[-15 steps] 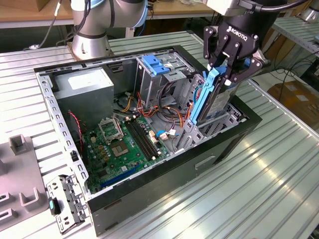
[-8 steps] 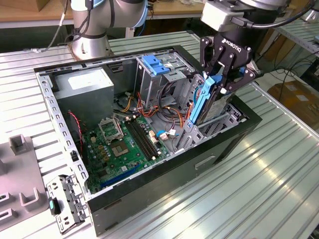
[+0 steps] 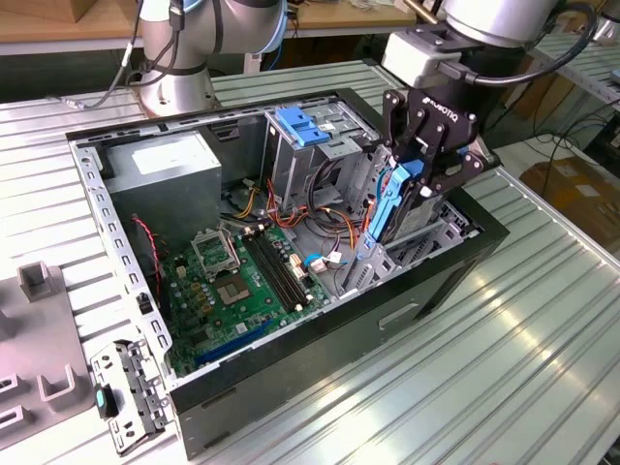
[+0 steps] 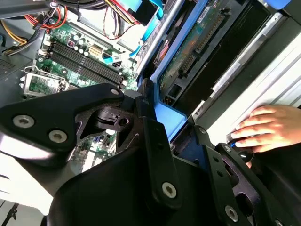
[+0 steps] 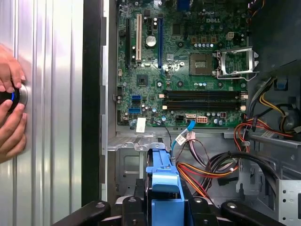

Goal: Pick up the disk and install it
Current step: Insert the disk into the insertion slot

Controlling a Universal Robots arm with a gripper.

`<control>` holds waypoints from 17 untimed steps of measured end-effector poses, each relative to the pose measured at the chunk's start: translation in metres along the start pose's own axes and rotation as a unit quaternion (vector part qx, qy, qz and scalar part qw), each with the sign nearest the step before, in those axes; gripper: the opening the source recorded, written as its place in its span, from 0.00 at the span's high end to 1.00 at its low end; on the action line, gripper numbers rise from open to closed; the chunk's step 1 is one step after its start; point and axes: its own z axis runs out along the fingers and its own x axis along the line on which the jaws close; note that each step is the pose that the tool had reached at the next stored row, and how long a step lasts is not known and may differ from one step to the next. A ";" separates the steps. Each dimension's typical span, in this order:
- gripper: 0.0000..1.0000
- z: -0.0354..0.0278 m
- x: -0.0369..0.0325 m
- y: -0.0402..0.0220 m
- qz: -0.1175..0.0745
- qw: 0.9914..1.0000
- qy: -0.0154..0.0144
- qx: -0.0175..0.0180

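The disk (image 3: 391, 205) is a flat drive with blue plastic side rails, held on edge over the drive bay at the end of the open computer case (image 3: 320, 354) on the exterior view's right. My gripper (image 3: 427, 167) is shut on it from above, black fingers on both faces. In the second wrist view the disk (image 4: 165, 117) shows its blue rail and green circuit-board side between the fingers (image 4: 146, 110), its lower part down inside the case. The first wrist view shows the disk's blue rail (image 5: 163, 184) pointing down into the bay, with the gripper (image 5: 164, 209) around it.
Inside the case lie a green motherboard (image 3: 242, 281), a grey power supply (image 3: 165, 165), a metal drive cage with blue tab (image 3: 305, 126) and loose coloured cables (image 5: 207, 169). A person's hand (image 5: 9, 108) rests on a round knob on the ribbed table beside the case. Grey fixtures (image 3: 39, 339) sit at the exterior view's left.
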 end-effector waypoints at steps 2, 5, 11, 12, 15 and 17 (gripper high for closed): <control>0.63 0.0053 0.0000 -0.0001 0.000 1.000 0.000 -0.001; 0.63 0.0134 0.0000 -0.0003 0.000 1.000 0.000 -0.003; 0.63 0.0222 -0.0003 -0.0005 0.000 1.000 0.000 -0.006; 0.63 0.0222 -0.0003 -0.0005 0.000 1.000 0.000 -0.006; 0.63 0.0223 -0.0003 -0.0005 0.000 1.000 0.000 -0.006; 0.63 0.0246 -0.0004 -0.0005 0.000 1.000 0.000 -0.006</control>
